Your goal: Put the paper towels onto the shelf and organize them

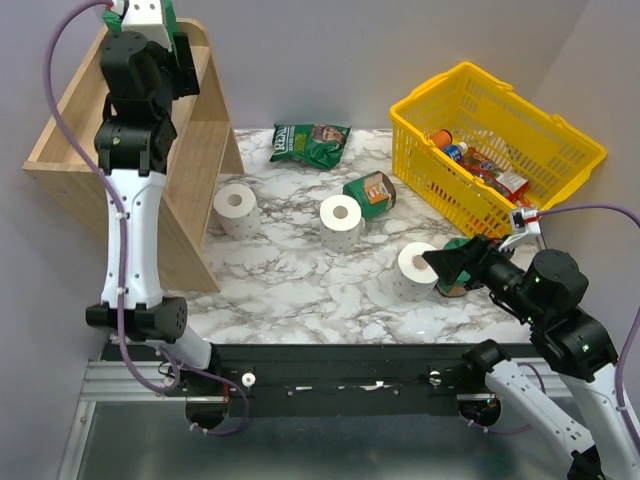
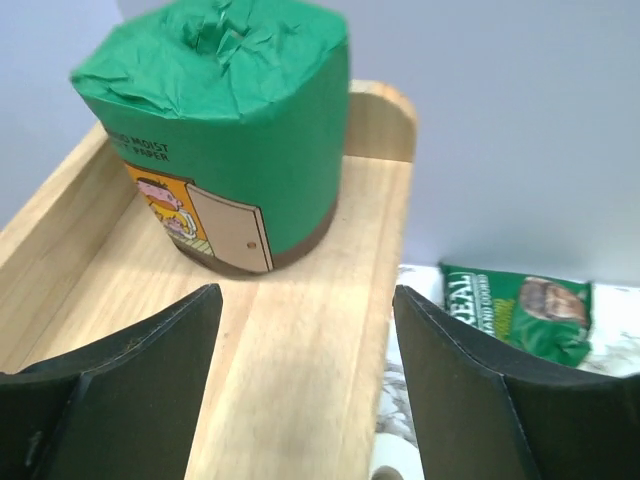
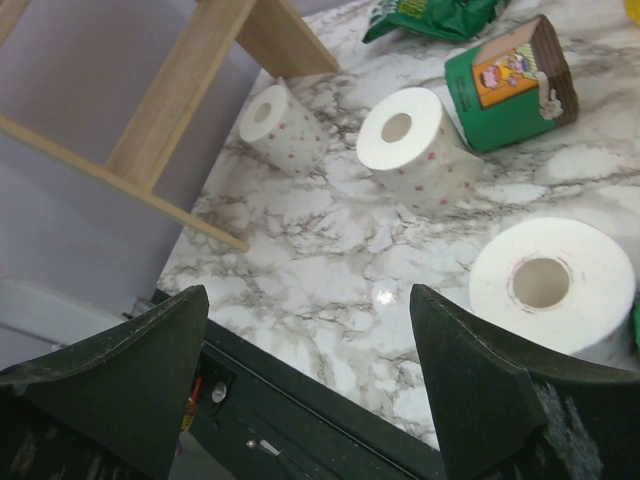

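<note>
Looking from the top view first, we see the left arm reaching over the shelf, its jaws above the raised top tray. On the marble bench three bare rolls stand on end. The left white roll is near the shelf's foot, the middle white roll is further right, and the near white roll sits just beside the right arm, whose jaws point at it. A lying green roll rests behind the middle one, with a snack bag and a yellow basket beyond.

From the left wrist, the standing green roll sits upright on the tray, toward its far end. The left jaws gape wide, apart from it, gripping nothing. We judge this one placed.

From the right wrist, the right jaws also stand open and empty, with the near white roll low at the right and the other two farther off toward the shelf.

We expect all of these to be light and soft. A bare roll will squash and its outer sheet may scuff or unwind, so we'd close gently across the round flank at mid-height rather than pinch the rim. The wrapped ones look slicker, their plastic crinkled at the ends, so we'd take the firm middle band squarely, lest they twist out
</note>
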Robot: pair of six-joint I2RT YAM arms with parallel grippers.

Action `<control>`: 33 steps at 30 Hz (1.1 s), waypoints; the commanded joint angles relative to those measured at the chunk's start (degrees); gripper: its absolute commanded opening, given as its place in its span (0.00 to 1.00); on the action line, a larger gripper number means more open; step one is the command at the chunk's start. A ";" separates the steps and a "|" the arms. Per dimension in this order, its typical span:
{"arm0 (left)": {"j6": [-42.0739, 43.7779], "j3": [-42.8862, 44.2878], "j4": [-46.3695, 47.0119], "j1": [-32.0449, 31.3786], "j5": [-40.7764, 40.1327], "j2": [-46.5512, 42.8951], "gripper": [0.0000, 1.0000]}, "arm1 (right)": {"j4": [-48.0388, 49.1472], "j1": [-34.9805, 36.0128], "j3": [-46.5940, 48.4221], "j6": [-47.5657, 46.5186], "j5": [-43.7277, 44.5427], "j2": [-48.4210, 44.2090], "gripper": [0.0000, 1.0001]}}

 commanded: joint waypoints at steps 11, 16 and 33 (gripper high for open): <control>-11.94 -28.42 -0.09 -4.94 25.63 -24.94 0.79 | -13.55 -0.24 0.18 5.11 30.84 18.79 0.81; -10.98 -38.88 -0.88 -13.28 24.34 -29.15 0.80 | -13.11 -0.33 2.12 4.94 37.15 27.93 0.75; -7.29 -64.38 13.27 -20.85 21.34 -43.14 0.86 | -3.10 -5.07 2.30 -6.39 37.80 37.43 0.89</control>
